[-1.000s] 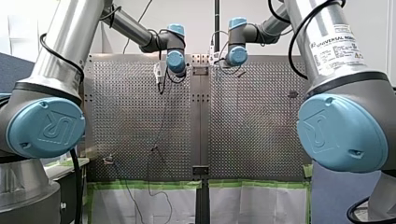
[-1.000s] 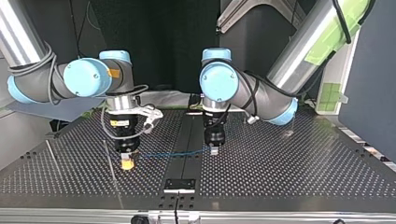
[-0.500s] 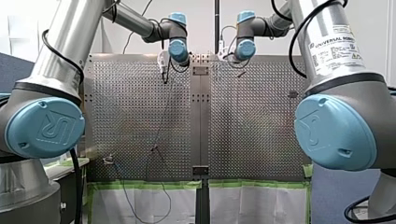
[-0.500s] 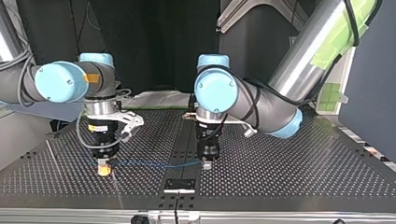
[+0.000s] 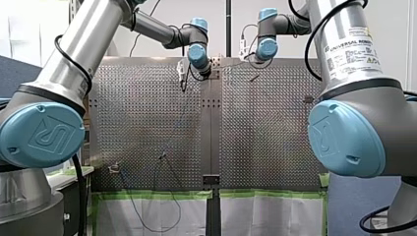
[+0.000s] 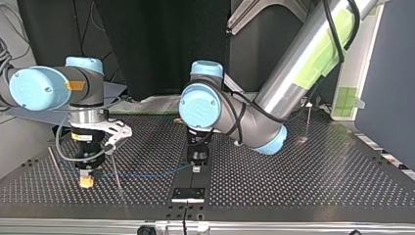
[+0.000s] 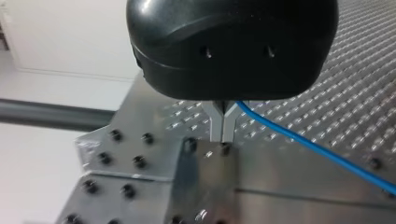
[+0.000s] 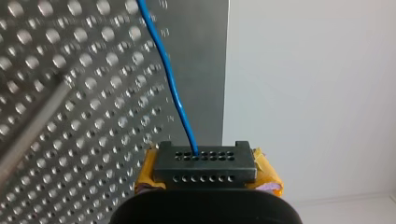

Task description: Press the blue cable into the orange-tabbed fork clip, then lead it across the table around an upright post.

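Blue cable [image 6: 142,174] runs low over the holey metal table [image 6: 293,188], from my right gripper [image 6: 87,181] at the top view's left to my left gripper [image 6: 195,168] near the middle. My left gripper's metal fingers [image 7: 217,123] are pinched together, and the cable comes out from between them. My right gripper's yellow pads [image 8: 265,171] are squeezed tight on the cable too.

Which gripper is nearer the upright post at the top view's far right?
Left. My left gripper stands at the middle seam of the table, well short of the upright post; my right gripper is farther off, near the view's left edge.
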Robot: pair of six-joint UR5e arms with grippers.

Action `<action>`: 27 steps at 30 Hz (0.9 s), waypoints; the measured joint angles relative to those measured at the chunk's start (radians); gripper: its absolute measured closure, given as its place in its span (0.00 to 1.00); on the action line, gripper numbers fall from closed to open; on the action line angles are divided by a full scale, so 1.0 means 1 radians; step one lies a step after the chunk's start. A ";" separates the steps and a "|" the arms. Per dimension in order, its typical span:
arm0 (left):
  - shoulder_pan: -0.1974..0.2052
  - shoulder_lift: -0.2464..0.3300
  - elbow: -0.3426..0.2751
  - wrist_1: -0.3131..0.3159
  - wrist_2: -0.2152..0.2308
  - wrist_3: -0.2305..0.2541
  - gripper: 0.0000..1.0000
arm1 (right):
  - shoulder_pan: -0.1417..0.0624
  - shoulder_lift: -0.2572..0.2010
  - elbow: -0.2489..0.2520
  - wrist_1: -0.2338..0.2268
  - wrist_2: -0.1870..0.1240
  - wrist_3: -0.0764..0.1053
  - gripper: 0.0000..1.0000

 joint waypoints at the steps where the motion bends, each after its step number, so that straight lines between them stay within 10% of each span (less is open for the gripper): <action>1: -0.003 -0.004 0.010 -0.005 0.001 -0.001 1.00 | -0.005 -0.001 0.000 0.001 0.000 0.001 1.00; 27: -0.068 -0.167 0.282 -0.128 0.031 -0.024 1.00 | -0.120 -0.005 0.000 0.007 -0.012 0.025 1.00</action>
